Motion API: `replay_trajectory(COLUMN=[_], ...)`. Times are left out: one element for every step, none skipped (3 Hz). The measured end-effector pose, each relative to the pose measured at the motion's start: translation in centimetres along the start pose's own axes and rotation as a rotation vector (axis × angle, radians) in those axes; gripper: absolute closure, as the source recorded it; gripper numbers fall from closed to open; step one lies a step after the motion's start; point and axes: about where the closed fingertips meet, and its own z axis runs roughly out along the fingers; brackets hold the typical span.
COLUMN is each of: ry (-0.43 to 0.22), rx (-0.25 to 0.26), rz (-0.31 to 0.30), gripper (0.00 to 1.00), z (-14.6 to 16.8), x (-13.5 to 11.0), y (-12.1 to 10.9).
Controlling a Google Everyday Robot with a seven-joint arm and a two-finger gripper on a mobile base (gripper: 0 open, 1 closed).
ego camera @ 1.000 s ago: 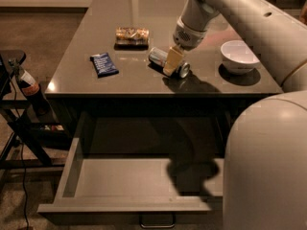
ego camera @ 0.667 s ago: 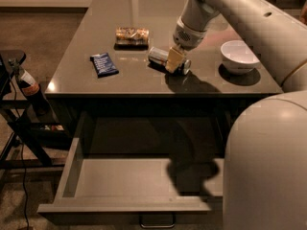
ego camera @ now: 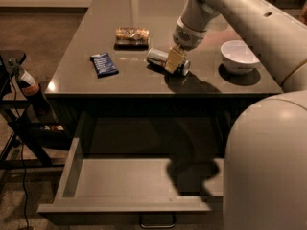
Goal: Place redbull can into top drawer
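The hand point(ego camera: 174, 60) is positioned at the redbull can point(ego camera: 157, 56) laid on the desk point(ego camera: 96, 32) above the opened top drawer point(ego camera: 124, 178), though whether it is clamped cannot be told.

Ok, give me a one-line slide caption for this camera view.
Gripper at the redbull can lying on its side on the table; top drawer open below.

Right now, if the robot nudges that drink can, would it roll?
It could, unless the gripper is holding it, which cannot be told: the redbull can lies on its side on the glossy table. Its shiny metal looks slippery for the gripper at its middle.
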Motion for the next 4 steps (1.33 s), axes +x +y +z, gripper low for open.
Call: replay_trajectory(ry=[-0.004,-0.015,-0.031,-0.031], rx=[0.01,0.023,0.023,0.023], rz=[0.017,0.049,0.075,0.076], gripper=[1.0,1.0,1.0,1.0], z=[-1.0,-2.6,-5.6,-5.6], x=[0.9,2.7,6.8,6.9], y=[1.0,3.0,8.4,8.4])
